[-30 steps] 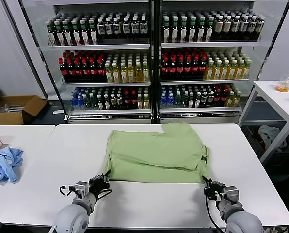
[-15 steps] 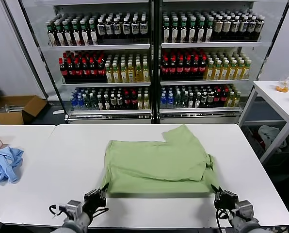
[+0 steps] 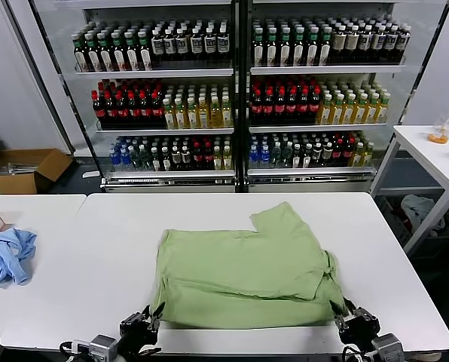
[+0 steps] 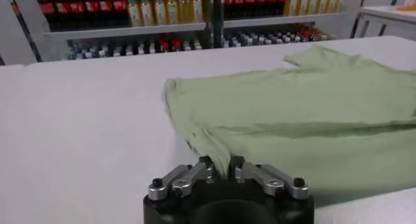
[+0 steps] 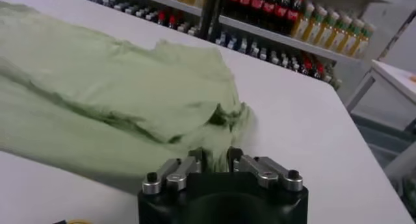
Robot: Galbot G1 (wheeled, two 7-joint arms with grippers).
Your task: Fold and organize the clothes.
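Polo shirt (image 3: 243, 275) nearer table's front edge.

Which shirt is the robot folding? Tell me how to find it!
Look at the big white table in front of the drink fridges. In its middle, near the front edge, lies the light green shirt, folded flat, with the left gripper and right gripper at its front corners. The other garment is a crumpled blue cloth on the next table.
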